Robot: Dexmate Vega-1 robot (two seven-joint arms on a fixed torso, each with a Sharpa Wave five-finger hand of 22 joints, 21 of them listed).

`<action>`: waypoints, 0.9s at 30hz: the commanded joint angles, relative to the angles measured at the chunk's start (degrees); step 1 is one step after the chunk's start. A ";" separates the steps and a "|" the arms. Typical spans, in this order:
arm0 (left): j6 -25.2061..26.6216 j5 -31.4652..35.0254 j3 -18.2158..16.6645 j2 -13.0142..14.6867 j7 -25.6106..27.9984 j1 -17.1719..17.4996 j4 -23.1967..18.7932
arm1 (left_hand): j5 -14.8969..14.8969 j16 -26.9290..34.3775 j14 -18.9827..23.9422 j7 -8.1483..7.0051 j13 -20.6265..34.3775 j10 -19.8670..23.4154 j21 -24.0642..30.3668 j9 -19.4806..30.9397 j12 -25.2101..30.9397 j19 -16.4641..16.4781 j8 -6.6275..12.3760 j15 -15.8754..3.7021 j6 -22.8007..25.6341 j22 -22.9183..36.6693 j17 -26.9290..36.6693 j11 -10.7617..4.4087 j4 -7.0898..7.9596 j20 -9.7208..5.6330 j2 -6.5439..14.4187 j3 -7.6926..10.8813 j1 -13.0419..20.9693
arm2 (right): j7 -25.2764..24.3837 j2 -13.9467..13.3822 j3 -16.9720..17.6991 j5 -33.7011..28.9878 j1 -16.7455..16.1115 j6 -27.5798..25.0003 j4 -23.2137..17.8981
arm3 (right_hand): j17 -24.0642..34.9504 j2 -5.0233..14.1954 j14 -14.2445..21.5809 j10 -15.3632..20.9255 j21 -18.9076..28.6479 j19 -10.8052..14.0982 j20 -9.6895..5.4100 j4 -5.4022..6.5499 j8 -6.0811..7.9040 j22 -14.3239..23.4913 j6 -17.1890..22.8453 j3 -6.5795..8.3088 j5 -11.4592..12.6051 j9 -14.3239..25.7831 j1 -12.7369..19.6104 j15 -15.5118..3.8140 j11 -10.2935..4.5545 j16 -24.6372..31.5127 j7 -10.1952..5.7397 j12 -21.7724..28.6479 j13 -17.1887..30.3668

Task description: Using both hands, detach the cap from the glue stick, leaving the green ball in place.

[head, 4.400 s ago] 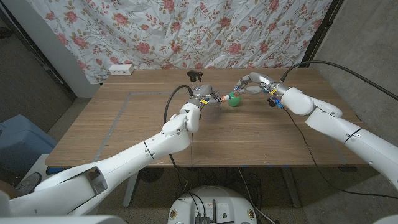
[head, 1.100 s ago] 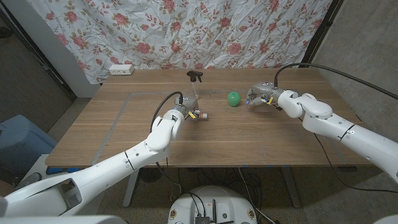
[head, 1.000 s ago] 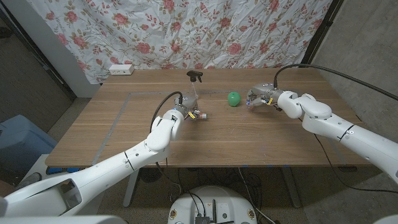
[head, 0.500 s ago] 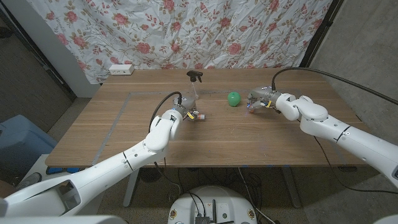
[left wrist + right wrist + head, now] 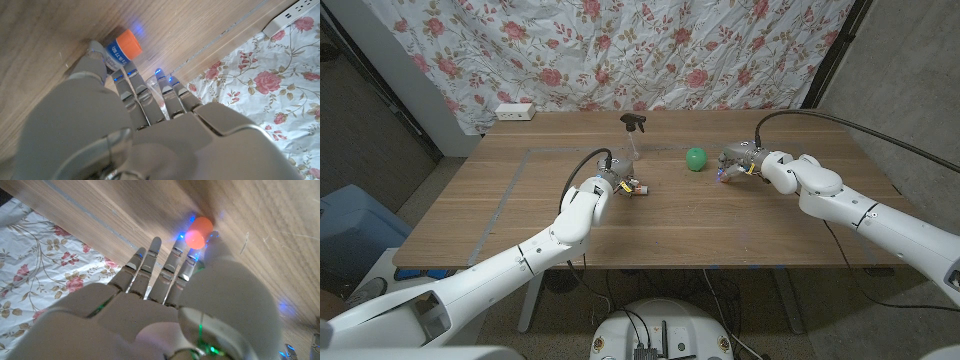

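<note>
both hands point(image 5: 620, 184) point(image 5: 735, 163) now apart, fingers pinching glue stick point(image 5: 119, 48) and orange cap point(image 5: 198, 231); label unreadable

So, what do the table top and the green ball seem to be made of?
Table top: it looks like wood or a wood-look laminate, matt, with long straight grain lines. Green ball: probably plastic or rubber, smooth with a slight sheen; the pictures cannot settle which.

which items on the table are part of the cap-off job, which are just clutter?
Job:
- glue stick, at the left hand
- cap, orange, at the right hand
- green ball, between the hands, to be left alone

Clutter:
- spray bottle
- power strip at the far edge
</note>
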 commanded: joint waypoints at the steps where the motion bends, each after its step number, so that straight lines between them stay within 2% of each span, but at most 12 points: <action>1: -0.37 1.00 -0.23 -0.32 -1.39 0.11 0.31 | 0.22 0.02 -0.69 0.20 0.06 -0.73 -0.06 0.10 -0.15 -0.41 -0.13 -7.18 -0.56 0.18 0.20 0.02 0.23 -0.13 -0.02 -0.09 -0.77 | 2.72 0.51 -0.63 0.18 0.53 -2.44 -0.13 | 0.12 -0.12 -0.73 -1.59 0.07 0.01 0.46 0.18 -1.02 0.14 -1.64 -0.46 0.32 -0.02 -0.66 -8.26 0.00 -0.47 0.04 -0.74 0.38; 9: -0.01 1.75 -0.46 -0.35 -2.09 0.52 0.04 | 0.24 -0.05 -1.15 0.03 0.00 -1.82 -0.11 0.02 -0.31 -0.82 -0.43 -7.22 -1.58 0.18 0.17 0.02 0.20 0.10 -0.20 -0.20 -1.04 | 4.80 0.33 -0.88 0.59 0.95 -3.37 -0.89 | 0.86 -1.86 -4.38 -8.04 0.09 -0.99 1.86 0.89 -4.18 0.16 -6.63 -2.22 0.77 -0.07 -4.11 -7.51 -0.03 -2.02 0.04 -3.18 1.54; 11: -0.02 1.82 -0.53 -0.34 -2.22 0.62 -0.04 | 0.24 -0.07 -1.27 0.00 -0.01 -2.10 -0.09 -0.01 -0.34 -0.84 -0.51 -7.23 -1.87 0.18 0.17 0.02 0.19 0.13 -0.30 -0.25 -1.12 | 4.88 0.28 -0.91 0.52 0.93 -3.63 -1.08 | 0.88 -2.79 -5.29 -9.92 0.07 -1.34 2.61 0.88 -4.84 0.17 -7.94 -2.79 0.97 0.12 -5.05 -6.67 0.41 -2.62 0.07 -3.83 1.84; 16: -0.11 2.19 -0.59 -0.26 -2.63 0.80 -0.20 | 0.27 -0.04 -1.52 0.10 -0.03 -3.05 -0.08 -0.09 -0.44 -1.05 -0.69 -7.24 -2.67 0.18 0.19 0.03 0.18 0.18 -0.42 -0.34 -1.32 | 5.81 -0.09 -1.00 0.54 0.98 -3.96 -1.72 | 0.86 -3.47 -7.45 -14.32 0.02 -2.22 3.56 1.15 -7.08 0.19 -12.43 -3.24 1.63 0.15 -6.94 -4.86 2.16 -4.29 0.11 -5.25 2.29; 20: 0.03 2.62 -0.64 -0.34 -2.99 0.96 -0.24 | 0.30 -0.02 -1.85 0.02 -0.06 -4.54 -0.05 -0.18 -0.58 -1.25 -0.88 -7.23 -3.77 0.18 0.20 0.04 0.19 0.31 -0.64 -0.47 -1.64 | 4.53 -0.53 -1.02 -0.50 0.34 -4.34 -2.36 | 0.98 -3.66 -7.17 -13.52 -0.04 -2.74 3.92 1.45 -7.25 0.19 -12.53 -3.60 1.71 0.19 -8.03 -4.99 2.10 -4.28 0.19 -4.75 2.47; 27: -0.11 3.12 -0.81 -0.26 -4.38 0.89 -0.54 | 0.28 -0.08 -2.40 0.01 -0.07 -6.16 -0.05 -0.13 -0.59 -1.54 -0.84 -7.22 -4.90 0.18 0.19 0.04 0.20 0.54 -1.23 -0.79 -2.22 | 5.71 -0.64 -0.63 0.66 0.29 -4.21 -2.55 | 1.11 -3.55 -6.96 -12.90 -0.06 -3.05 4.12 1.72 -7.19 0.19 -12.12 -3.78 1.79 0.22 -8.89 -5.00 1.66 -4.26 0.14 -4.46 2.53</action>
